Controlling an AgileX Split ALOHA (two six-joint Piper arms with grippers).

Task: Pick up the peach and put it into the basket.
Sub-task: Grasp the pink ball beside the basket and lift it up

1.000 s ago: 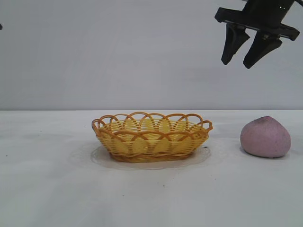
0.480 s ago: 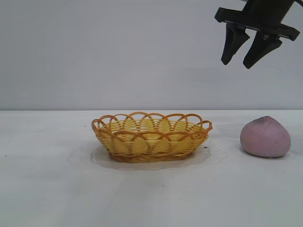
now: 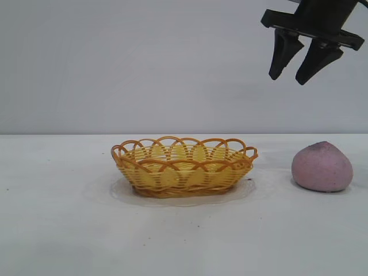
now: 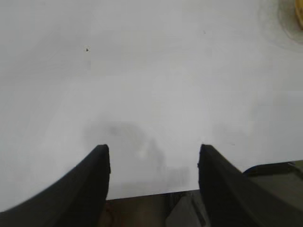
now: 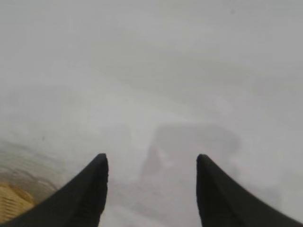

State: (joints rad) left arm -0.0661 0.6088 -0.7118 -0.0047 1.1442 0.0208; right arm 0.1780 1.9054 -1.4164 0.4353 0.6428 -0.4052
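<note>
Peach (image 3: 322, 167) on table (image 3: 57, 230), right of woven basket (image 3: 184, 167), well apart; not yet grasped. Right gripper (image 3: 294, 73) high above, between basket and peach, fingers parted, empty: staged for descent. Left gripper (image 4: 154, 156) over bare table, parted, empty.

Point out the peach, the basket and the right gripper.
peach (image 3: 322, 168): exterior view, middle of its pink side.
basket (image 3: 184, 175): exterior view, front woven wall below the looped rim.
right gripper (image 3: 296, 68): exterior view, midway between its two dark fingertips, high above the table.
</note>
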